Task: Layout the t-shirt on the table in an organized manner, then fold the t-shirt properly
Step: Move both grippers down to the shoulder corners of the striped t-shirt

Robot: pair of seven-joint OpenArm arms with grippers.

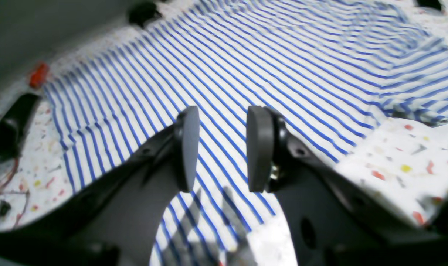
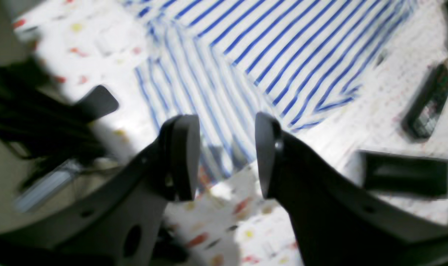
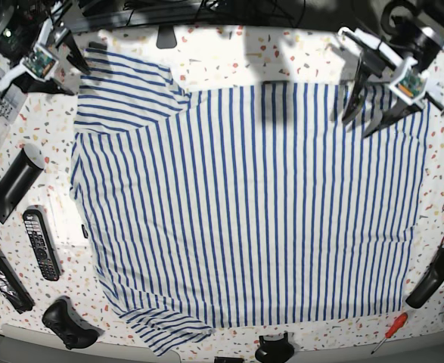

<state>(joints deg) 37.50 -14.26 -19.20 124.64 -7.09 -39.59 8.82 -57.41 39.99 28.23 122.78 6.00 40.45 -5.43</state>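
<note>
- The left gripper [image 1: 223, 147] hangs with its two dark pads spread apart and nothing between them; through the gap, the t-shirt [image 1: 246, 66] shows directly beneath.
- Beyond this gripper's tips the blue-striped cloth stretches away mostly flat, with a rumpled sleeve at the far right.
- To the gripper's right, bare table [image 1: 401, 162] with red and yellow chips meets the shirt's edge.
- The right gripper [image 2: 227, 155] also has its pads spread, gripping nothing; below the gap lies the end of a striped sleeve [image 2: 194, 96], with speckled table just nearer the gripper.
- To the right gripper's right sit a remote control [image 2: 429, 103] and a dark rectangular block [image 2: 405, 173], both on the tabletop and apart from the cloth.
- In the base view the t-shirt [image 3: 244, 204] is spread wide across the table [image 3: 222, 53]; the left gripper [image 3: 369, 113] is above one far corner of the shirt, and the right gripper [image 3: 74, 57] is at the opposite far corner by the sleeve.
- A red-handled screwdriver [image 3: 388, 330] lies near the shirt's near edge.
</note>
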